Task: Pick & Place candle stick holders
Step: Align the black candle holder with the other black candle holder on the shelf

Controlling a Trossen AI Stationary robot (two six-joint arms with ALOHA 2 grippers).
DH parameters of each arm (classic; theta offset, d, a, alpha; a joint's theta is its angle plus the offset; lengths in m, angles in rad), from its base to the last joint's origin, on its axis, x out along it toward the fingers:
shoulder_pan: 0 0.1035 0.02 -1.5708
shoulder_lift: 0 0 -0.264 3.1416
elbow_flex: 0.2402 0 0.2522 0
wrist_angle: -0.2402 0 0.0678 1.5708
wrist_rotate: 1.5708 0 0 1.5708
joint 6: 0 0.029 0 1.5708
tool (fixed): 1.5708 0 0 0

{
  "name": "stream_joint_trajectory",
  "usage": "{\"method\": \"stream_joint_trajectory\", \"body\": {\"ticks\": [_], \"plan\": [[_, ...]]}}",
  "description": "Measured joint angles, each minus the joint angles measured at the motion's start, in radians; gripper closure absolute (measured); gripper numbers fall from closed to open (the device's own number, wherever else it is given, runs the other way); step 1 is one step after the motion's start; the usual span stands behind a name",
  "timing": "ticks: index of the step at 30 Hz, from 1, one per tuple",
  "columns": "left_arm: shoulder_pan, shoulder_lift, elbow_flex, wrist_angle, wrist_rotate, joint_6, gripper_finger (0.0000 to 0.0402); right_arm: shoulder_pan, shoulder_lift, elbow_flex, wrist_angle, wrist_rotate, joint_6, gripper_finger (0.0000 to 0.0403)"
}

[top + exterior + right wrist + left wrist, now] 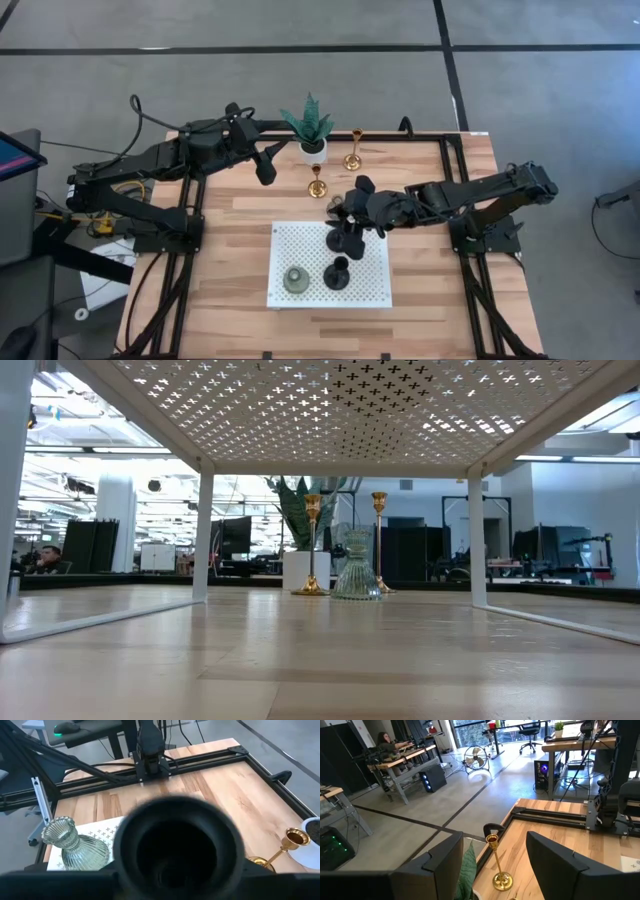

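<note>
**Fig. Placement step, black holder at the tray.**

R tool (352, 222) hangs over the white perforated tray (300, 240), near the tray's edge toward the plant (310, 122). Directly under it stands a black candle stick holder (345, 240), upright on the tray. In the R wrist view its dark cup (175, 845) fills the frame. Whether the tool grips it or has let go cannot be told here.

Elsewhere on the tray are a 2nd black holder (337, 273) and, beside it, a grey-green bell holder (296, 280). Just off the tray's plant-side edge, on the bench (430, 280), is the other grey-green holder (356, 565). Farther from the tray on that side stand two gold holders (316, 182) (353, 150), nearer the plant.

L tool (267, 168) waits off the tray's plant-side corner, parted approx. halfway and empty.

Step in hand, by judgement: setting down black holder no. 2, so approx. half the set is placed. For the next move you need a straight lift clear of the cup w/o tipping the stem. Then reach for the grey-green holder on the bench. It is the nearest one to the tray.
</note>
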Motion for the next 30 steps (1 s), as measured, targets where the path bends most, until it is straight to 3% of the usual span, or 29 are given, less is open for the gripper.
{"method": "stream_joint_trajectory", "body": {"ticks": [19,30], "plan": [[0.0,0.0,0.0,-0.002,0.0,0.0,0.0183,-0.002,-0.104,0.002,-0.105,-0.034,0.0,0.0155],[0.0,0.0,0.0,-0.003,0.0,0.0,0.0183,-0.014,-0.108,0.002,-0.161,-0.114,0.042,0.0136]]}}
